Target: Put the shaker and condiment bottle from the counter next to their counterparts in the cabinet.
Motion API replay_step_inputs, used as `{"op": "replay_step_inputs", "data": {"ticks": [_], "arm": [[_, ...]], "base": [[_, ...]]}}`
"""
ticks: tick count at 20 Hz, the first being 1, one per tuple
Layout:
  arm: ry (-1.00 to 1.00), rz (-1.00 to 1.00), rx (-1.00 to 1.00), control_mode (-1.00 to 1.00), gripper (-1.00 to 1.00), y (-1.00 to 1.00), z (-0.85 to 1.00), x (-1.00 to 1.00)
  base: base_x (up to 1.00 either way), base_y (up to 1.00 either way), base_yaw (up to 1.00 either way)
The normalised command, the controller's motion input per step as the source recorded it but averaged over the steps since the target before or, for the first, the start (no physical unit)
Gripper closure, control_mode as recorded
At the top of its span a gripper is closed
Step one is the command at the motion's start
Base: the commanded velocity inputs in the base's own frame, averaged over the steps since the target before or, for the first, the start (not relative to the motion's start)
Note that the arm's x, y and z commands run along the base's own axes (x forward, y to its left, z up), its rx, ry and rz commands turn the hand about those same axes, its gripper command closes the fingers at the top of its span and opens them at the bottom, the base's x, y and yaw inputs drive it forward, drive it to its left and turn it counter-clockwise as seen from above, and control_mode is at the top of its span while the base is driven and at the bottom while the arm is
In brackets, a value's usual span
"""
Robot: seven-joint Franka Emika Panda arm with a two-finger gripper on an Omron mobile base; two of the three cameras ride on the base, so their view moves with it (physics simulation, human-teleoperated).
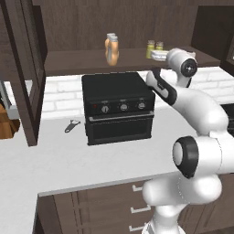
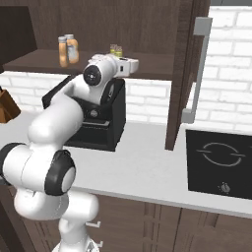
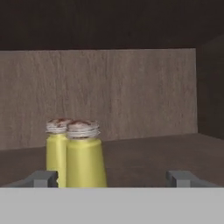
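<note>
Yellow-olive shaker (image 3: 85, 159), silvery ribbed cap, upright beside its identical twin (image 3: 56, 153).

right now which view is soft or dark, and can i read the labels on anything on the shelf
Hand view: soft and grainy, the two shakers overlap with smeared caps, and the cabinet top is nearly black. Left base view: evenly lit, yet the bottles are too small to show any label. Right base view: the shelf sits in dim shade, and the counter below is bright.

White brick backsplash (image 1: 59, 93) behind a black toaster oven (image 1: 118, 107), dark drawers (image 1: 109, 205) below, a black cooktop (image 2: 221, 162) rightward.
</note>
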Motion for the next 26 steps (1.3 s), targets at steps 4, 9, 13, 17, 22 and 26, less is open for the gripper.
{"op": "replay_step_inputs", "data": {"ticks": [4,9,13,17,22,26], "arm": [[0.01,0.00,0.01,-1.00,-1.00,-0.04,0.20,-0.97],[0.05,0.00,0.01,-1.00,-1.00,0.00,0.24,-0.98],[0.02,0.00,0.00,-1.00,-1.00,0.00,0.11,-0.99],[0.01,0.00,0.00,-1.00,-1.00,0.00,0.01,-0.96],[0.00,0.00,0.00,-1.00,-1.00,0.00,0.00,-1.00],[0.00,0.00,0.00,-1.00,-1.00,0.00,0.00,-1.00]], "base": [[0.00,0.00,0.00],[0.00,0.00,0.00],[0.00,0.00,0.00],[0.00,0.00,0.00],[0.00,0.00,0.00],[0.00,0.00,0.00]]}}
